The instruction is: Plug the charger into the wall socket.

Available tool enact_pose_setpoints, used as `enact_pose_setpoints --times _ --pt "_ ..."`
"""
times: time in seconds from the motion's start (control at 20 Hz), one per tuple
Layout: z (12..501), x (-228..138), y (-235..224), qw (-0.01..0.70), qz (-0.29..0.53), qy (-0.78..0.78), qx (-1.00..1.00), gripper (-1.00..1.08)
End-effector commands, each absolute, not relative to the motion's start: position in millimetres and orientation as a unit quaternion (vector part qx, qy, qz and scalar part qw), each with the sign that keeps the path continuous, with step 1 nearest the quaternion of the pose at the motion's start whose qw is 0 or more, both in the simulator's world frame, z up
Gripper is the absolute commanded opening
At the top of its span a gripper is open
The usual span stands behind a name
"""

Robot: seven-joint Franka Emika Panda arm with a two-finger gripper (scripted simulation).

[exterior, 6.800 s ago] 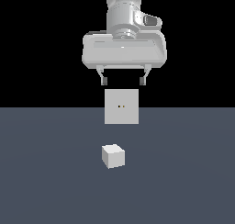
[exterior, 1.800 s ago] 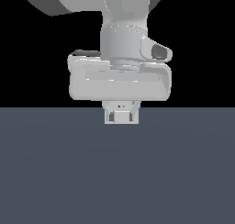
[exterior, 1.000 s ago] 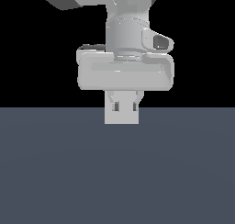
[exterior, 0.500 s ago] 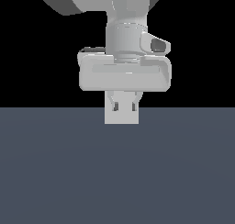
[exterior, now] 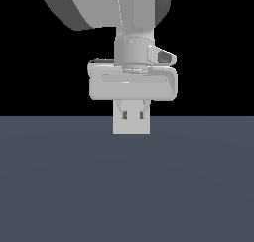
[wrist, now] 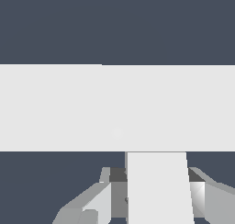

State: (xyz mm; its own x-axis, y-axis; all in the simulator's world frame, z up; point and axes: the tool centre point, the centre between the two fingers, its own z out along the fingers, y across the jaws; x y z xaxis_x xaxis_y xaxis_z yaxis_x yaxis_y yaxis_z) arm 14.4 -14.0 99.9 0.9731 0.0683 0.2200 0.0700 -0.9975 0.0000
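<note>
The charger (wrist: 158, 186), judged rigid, light and smooth-sided, is clamped on opposite flat faces by the closed-down gripper (exterior: 132, 112), at six o'clock of the wall socket (wrist: 117, 107), apparently touching.

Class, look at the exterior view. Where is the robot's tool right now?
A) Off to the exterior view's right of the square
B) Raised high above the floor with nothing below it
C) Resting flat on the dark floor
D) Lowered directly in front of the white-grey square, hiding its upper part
D: the tool hangs directly in front of the flat white-grey square panel, covering its upper part.
</note>
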Motion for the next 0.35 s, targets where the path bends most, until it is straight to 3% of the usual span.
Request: enact_pose_setpoints --times 0.0,0.3 --pt "100.0 19.5 -13.7 0.004 -0.111 -0.035 -0.993 -1.00" --pt "100.0 21.2 -13.6 0.004 -0.111 -0.035 -0.993 -1.00"
